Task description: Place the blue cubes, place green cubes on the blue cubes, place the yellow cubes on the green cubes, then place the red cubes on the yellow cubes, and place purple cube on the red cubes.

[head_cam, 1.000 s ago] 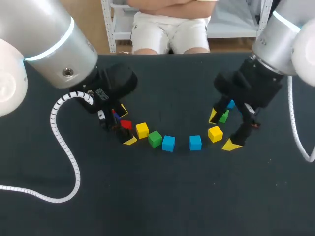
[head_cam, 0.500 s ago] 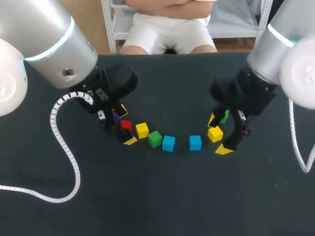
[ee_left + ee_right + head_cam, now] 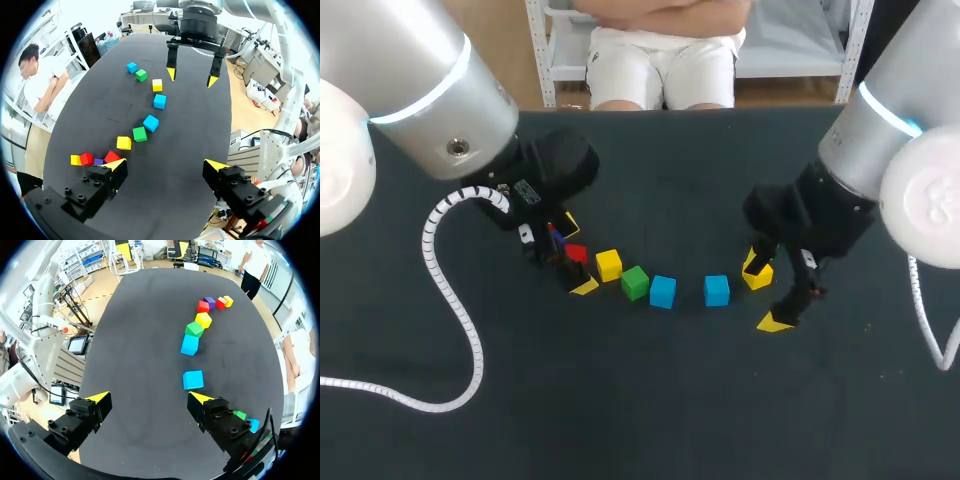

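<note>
Where right end effector (image 3: pixel 764 292) hangs open | yellow cube (image 3: pixel 761 280) half-hidden

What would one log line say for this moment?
left gripper: open, by red cube | right gripper: open, near yellow cube | stack: not started

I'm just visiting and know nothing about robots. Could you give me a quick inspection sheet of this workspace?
Surface: black tabletop, flat.
Job's things: small coloured cubes in a curved row, none stacked; two blue cubes mid-row, green cube, yellow cube, red cube and purple cube toward the left gripper.
Clutter: nothing seen.
Grippers: left gripper jaws open beside the red cube; right gripper jaws open, empty, beside a second yellow cube.
Cables: white coiled cable trails from the left arm across the table.
Surroundings: nothing seen reaching over the table.
</note>
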Controlling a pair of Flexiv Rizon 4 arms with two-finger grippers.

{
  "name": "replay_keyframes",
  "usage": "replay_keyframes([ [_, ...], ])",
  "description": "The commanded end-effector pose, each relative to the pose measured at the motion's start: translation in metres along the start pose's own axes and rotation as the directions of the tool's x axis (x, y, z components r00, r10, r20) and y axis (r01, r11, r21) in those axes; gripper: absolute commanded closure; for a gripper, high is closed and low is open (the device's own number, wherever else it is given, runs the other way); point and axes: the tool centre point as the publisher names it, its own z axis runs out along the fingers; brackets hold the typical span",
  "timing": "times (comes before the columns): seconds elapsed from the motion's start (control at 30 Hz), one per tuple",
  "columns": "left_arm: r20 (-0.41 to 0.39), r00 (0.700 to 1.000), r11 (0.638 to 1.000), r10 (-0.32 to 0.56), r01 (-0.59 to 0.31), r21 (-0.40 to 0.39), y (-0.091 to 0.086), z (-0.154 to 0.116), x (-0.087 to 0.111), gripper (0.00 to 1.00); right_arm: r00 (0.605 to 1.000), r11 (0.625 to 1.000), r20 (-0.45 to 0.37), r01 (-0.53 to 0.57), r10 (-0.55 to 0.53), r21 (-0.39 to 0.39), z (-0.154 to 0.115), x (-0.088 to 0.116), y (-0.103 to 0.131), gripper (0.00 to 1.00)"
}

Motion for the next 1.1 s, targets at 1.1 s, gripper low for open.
replay_keyframes([
  [1.1, -0.003, 1.0, 1.0, 0.001, -0.001, 0.002, 0.001, 0.0, 0.0, 0.0, 0.997, 0.998, -0.077, 0.02, -0.024, -0.055, 0.024, -0.005, -0.013, 0.0],
])
